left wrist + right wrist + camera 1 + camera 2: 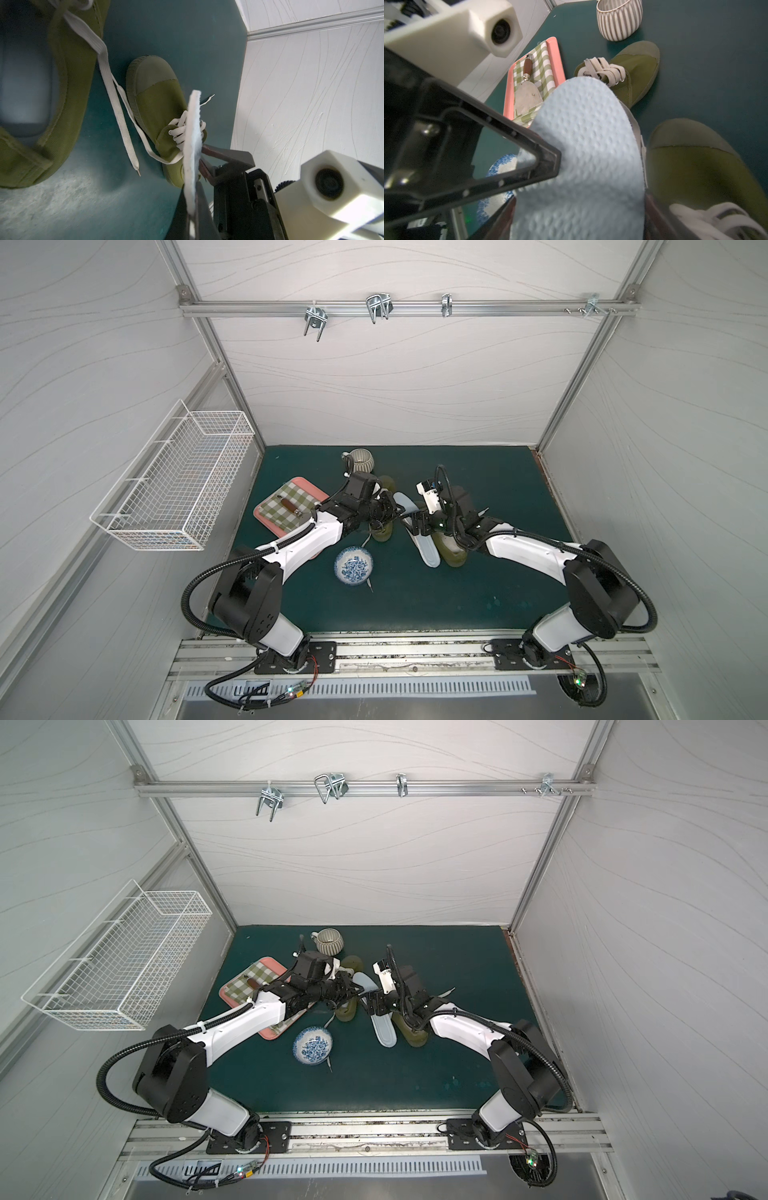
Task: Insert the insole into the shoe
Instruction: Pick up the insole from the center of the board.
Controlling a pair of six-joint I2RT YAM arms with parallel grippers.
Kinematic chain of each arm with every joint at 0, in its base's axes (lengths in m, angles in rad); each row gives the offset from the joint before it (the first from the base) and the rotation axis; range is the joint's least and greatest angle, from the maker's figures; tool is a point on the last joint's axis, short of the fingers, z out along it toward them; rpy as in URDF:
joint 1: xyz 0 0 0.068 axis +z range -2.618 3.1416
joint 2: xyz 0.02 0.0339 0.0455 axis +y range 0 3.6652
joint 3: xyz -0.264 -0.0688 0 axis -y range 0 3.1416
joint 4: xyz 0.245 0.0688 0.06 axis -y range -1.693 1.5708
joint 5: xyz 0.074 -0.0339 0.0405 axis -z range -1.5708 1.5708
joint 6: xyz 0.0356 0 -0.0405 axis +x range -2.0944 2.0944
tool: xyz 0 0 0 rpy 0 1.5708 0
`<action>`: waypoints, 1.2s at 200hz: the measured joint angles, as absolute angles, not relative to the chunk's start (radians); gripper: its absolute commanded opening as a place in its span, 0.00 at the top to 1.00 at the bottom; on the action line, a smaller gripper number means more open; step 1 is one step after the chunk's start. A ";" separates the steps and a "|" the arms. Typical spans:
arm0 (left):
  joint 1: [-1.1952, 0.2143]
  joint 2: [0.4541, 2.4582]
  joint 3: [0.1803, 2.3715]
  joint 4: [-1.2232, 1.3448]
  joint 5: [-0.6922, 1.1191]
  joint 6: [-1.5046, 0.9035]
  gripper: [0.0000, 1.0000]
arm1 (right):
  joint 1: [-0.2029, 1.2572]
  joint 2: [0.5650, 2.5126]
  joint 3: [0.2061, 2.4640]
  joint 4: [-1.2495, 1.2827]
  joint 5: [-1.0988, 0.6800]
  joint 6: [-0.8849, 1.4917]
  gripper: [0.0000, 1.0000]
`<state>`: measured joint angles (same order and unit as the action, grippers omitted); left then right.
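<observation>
A pale blue insole (pixel 428 549) (pixel 583 128) hangs over the green mat between my two grippers, in both top views. My left gripper (pixel 397 516) (pixel 192 199) is shut on its thin side edge (pixel 192 133). My right gripper (pixel 415 526) (pixel 577 218) has its jaws across the insole's width, a pad against each long edge. One olive shoe (pixel 455 553) (pixel 695 170) lies right beside the insole, half under the right arm. A second olive shoe (pixel 382 533) (pixel 72 83) lies under the left gripper, with something pale blue inside it.
A striped mug (pixel 360 461) stands at the back. A pink tray (pixel 266 510) with a checked cloth and a spatula lies to the left. A blue-and-white bowl (pixel 353 565) sits in front of the shoes. A wire basket (pixel 174 481) hangs on the left wall.
</observation>
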<state>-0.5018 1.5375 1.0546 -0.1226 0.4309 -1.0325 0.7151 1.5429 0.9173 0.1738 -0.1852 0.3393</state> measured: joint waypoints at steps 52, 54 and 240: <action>-0.492 1.528 1.027 -0.089 0.435 -1.053 1.00 | 0.710 1.543 0.917 0.163 -0.200 0.323 0.06; -0.491 1.527 1.026 -0.089 0.436 -1.053 1.00 | 0.710 1.543 0.917 0.163 -0.200 0.325 0.06; -0.475 1.519 0.995 -0.042 0.456 -1.098 1.00 | 0.693 1.576 0.936 0.149 -0.275 0.343 0.28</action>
